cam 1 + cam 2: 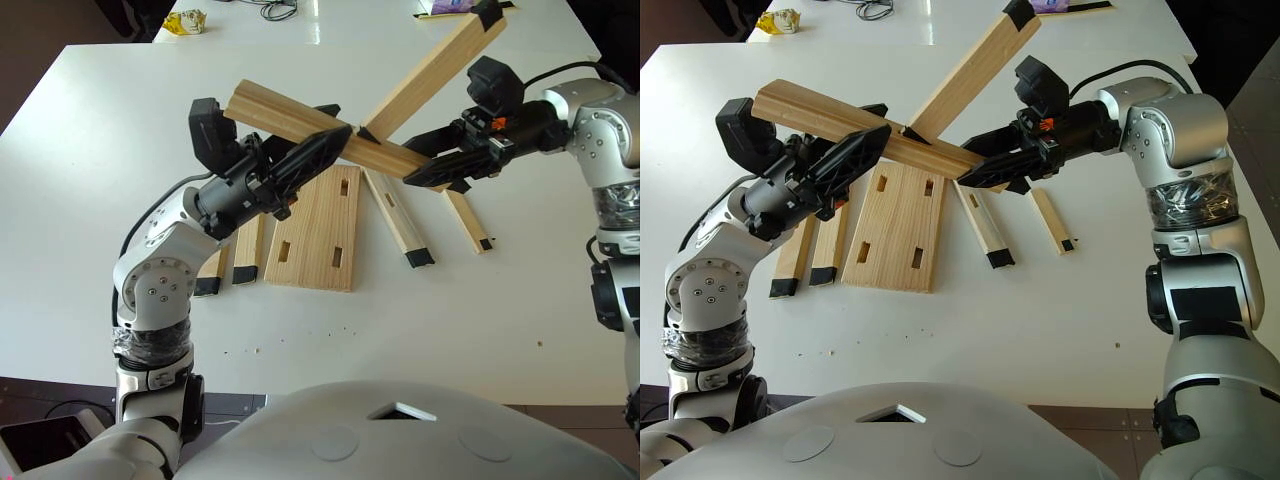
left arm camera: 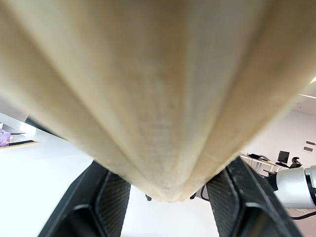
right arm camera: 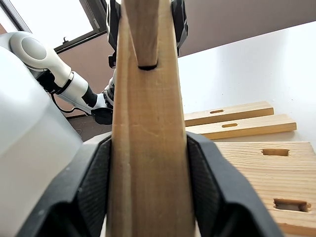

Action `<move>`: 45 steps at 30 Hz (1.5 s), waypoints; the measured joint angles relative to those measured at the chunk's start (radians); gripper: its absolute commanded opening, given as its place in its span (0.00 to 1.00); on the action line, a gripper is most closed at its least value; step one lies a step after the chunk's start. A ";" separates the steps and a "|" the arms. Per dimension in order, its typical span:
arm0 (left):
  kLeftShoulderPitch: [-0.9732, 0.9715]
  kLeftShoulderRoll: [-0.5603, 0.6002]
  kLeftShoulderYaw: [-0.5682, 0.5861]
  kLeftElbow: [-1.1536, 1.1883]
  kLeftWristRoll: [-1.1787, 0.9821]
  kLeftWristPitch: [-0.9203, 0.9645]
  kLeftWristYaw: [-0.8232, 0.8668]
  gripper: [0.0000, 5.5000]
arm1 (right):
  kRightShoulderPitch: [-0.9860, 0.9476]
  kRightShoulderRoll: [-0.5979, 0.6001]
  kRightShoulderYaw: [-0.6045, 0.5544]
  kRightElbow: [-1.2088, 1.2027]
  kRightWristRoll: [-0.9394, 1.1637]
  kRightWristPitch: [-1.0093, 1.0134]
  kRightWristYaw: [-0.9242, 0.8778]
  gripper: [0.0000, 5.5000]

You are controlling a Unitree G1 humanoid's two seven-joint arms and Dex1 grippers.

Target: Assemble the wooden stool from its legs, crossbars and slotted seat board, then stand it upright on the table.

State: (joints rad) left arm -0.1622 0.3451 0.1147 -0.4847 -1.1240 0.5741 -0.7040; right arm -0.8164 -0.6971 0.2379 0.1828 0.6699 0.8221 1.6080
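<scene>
A long wooden bar (image 1: 285, 115) hangs slanted in the air above the table. A second piece with a black tip (image 1: 430, 70) is set into the bar's middle and points up toward the back right. My left gripper (image 1: 335, 140) is shut on the bar left of the joint, with its fingers (image 2: 101, 200) on both sides of the wood. My right gripper (image 1: 415, 165) is shut on the bar's right end, and the joint's slot (image 3: 147, 60) shows just beyond it. The slotted seat board (image 1: 318, 228) lies flat below.
Two black-tipped legs (image 1: 248, 245) lie left of the board, and two more pieces (image 1: 398, 222) (image 1: 468, 220) lie to its right. A yellow object (image 1: 186, 22) sits on the table behind. Bare white table (image 1: 400, 330) stretches to the front edge.
</scene>
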 measured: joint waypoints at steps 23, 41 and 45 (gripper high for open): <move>-0.007 0.018 0.043 0.036 0.004 -0.003 -0.021 0.37 | 0.056 0.030 -0.032 0.002 -0.061 -0.048 -0.068 0.73; 0.001 0.220 0.100 0.158 0.126 -0.003 -0.186 0.37 | 0.195 -0.005 -0.109 -0.003 -0.129 -0.164 -0.134 0.76; -0.016 0.316 0.124 0.187 0.145 0.011 -0.266 0.37 | 0.250 -0.012 -0.153 -0.008 -0.146 -0.228 -0.188 0.76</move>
State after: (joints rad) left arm -0.1778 0.6616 0.2384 -0.2975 -0.9786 0.5847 -0.9703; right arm -0.5662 -0.7087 0.0852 0.1752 0.5238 0.5937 1.4199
